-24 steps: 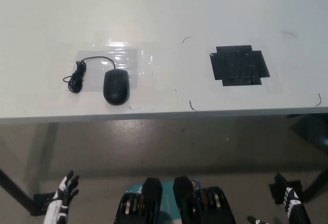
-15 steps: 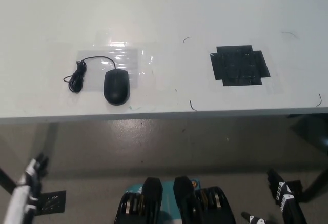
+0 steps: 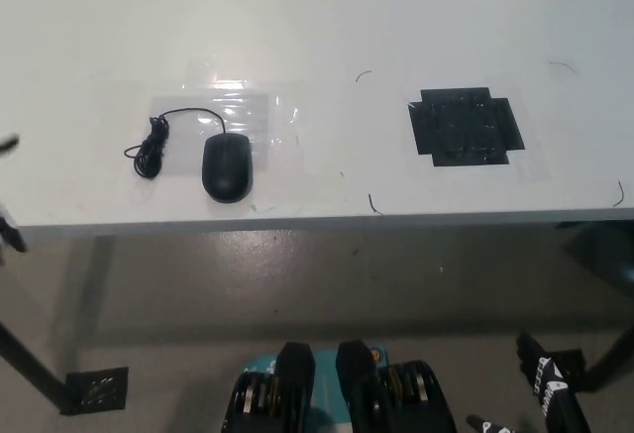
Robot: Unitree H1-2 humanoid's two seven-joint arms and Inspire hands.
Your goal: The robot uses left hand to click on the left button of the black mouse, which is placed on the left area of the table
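Black mouse lay on the left part of the white surface, close to its near edge, its thin cable looping away to the left and ending in a small coil. It sat partly on a patch of clear, shiny tape stuck flat to the surface. Well apart to the right, a square of black tape was fixed to the same surface. From the head view, only a sliver of the white left hand showed at the picture's far left edge, level with the mouse but well apart from it; how its fingers stood could not be told. The black right hand rested low at the bottom right, below the surface edge, its fingers spread and holding nothing.
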